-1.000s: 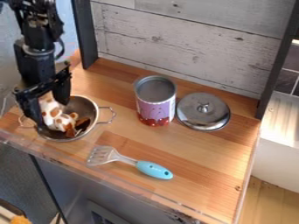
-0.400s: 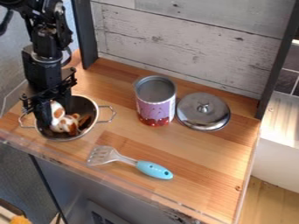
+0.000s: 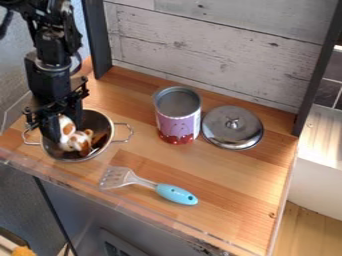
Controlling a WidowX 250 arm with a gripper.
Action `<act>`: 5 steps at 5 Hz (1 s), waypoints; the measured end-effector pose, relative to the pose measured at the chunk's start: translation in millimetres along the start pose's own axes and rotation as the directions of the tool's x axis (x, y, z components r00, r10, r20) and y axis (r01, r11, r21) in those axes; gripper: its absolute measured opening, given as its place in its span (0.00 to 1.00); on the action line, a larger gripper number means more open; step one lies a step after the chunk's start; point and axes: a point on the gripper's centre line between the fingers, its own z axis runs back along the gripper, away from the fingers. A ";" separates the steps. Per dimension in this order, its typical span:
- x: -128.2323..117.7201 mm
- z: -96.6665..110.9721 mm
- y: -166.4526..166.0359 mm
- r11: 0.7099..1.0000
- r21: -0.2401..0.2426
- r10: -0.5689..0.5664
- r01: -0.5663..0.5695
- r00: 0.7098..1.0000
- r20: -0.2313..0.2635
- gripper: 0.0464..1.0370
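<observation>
**Spotted Toy Rests in Metal Bowl**

One black gripper (image 3: 63,131) meets one brown-and-white toy (image 3: 81,141) in one round metal bowl (image 3: 100,121), left edge of wooden counter (image 3: 230,175); its grip cannot be told. One can (image 3: 178,120), one shiny lid (image 3: 230,137) near back; one slotted spatula (image 3: 175,194), front.

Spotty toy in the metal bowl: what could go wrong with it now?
The spotted toy could slip, because it looks smooth and rounded where the gripper meets it. The gripper is down inside the metal bowl, so it might bump the side. The bowl also sits near the counter's front edge, so a hard nudge could tip it off.
</observation>
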 end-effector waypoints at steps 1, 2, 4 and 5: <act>2.3 12.7 1.8 1.000 -0.027 0.003 -0.004 1.000 -0.023 0.49; 8.6 28.4 -2.6 0.998 -0.054 0.016 -0.019 0.998 -0.054 0.49; 27.8 64.7 -37.3 0.984 -0.152 0.075 -0.090 0.992 -0.104 0.49; 26.3 57.9 -60.3 0.986 -0.132 0.084 -0.098 0.991 -0.105 0.48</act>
